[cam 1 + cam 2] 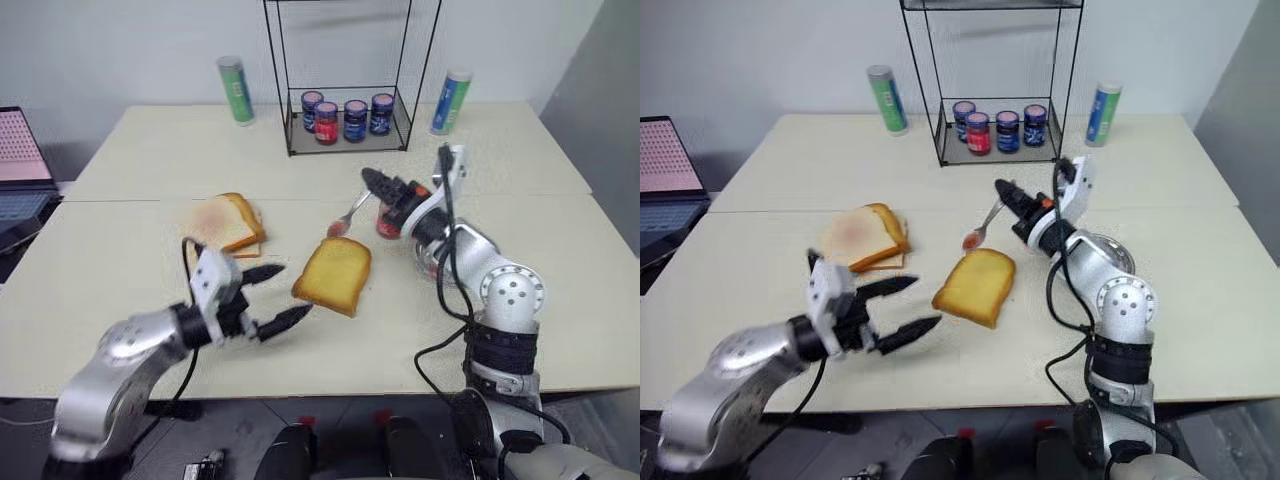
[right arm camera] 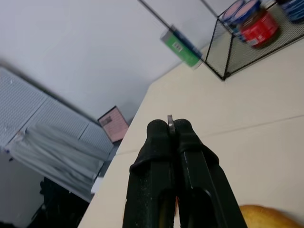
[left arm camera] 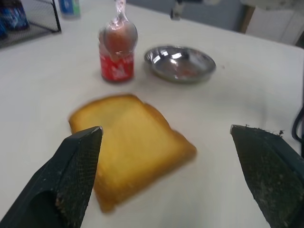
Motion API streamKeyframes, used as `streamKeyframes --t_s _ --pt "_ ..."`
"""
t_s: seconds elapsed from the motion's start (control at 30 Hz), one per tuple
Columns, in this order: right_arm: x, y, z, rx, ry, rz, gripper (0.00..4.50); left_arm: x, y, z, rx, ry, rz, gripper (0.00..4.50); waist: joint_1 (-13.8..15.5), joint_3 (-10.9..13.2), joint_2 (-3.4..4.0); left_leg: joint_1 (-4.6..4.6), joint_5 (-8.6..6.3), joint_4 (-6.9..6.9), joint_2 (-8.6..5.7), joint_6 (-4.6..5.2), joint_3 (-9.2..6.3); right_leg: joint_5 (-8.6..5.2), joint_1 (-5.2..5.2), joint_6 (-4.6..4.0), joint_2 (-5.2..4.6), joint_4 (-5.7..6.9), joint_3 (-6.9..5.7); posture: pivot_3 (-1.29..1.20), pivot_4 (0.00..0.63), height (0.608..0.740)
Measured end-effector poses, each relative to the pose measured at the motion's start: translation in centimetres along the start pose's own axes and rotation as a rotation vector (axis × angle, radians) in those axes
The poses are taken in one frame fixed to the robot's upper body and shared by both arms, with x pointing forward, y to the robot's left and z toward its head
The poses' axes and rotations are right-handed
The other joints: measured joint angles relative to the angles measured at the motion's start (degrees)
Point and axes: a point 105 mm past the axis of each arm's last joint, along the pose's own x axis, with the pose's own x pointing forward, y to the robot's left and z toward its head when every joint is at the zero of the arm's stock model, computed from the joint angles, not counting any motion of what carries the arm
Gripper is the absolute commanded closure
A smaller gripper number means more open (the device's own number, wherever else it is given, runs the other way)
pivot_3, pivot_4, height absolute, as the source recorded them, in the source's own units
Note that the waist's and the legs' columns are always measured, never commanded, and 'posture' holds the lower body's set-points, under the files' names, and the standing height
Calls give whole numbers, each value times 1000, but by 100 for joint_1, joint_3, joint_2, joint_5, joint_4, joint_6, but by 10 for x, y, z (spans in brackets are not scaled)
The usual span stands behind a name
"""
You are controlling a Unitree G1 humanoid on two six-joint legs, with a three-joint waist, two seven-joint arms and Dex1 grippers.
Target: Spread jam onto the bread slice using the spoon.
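Right gripper (image 1: 1006, 192): jaws pinched together on the spoon (image 1: 982, 228) handle, its jam-smeared bowl hanging past the fingertips, above the bread slice (image 1: 976, 286).
Left gripper (image 1: 277, 296): jaws spread wide, holding nothing; bread slice just beyond them on the table (image 1: 140, 160).
Jam (image 3: 116, 66): jar beyond the bread, beside a metal dish (image 3: 180, 63).

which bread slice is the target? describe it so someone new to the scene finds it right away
Start at the wire rack at the back of the table and come straight toward the robot. The bread slice lies alone there, just ahead of the open left gripper and below the jam-loaded spoon. It is thick and golden-yellow, unlike the paler, pink-stained slices stacked to its left.
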Motion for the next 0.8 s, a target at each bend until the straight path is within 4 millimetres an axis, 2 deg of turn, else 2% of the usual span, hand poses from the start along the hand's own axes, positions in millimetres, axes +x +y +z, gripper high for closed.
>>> streamKeyframes --t_s 0.1,0.2,0.6,0.8 --pt "-1 -8 -17 -72 52 -16 4464 -4 -7 -5 5 -7 32 0 46 0 0 2 0 4 0 0 -3 0 4 -1 0 1 -6 0 150 740" --pt "2 -7 -25 -128 73 -6 4464 -6 -8 -6 21 -12 57 0 59 0 0 3 0 4 0 0 -2 0 6 -1 1 2 -7 0 150 740" --pt "5 -22 -24 -315 67 -35 4464 -5 -4 -5 30 -23 117 0 62 0 0 2 0 2 0 -1 -3 0 5 -1 2 1 -7 0 150 740" --pt "4 -30 -13 -356 43 -60 4464 -3 -6 -5 26 -23 112 0 65 0 0 2 1 3 0 -1 -4 0 5 -1 2 1 -8 0 150 740"
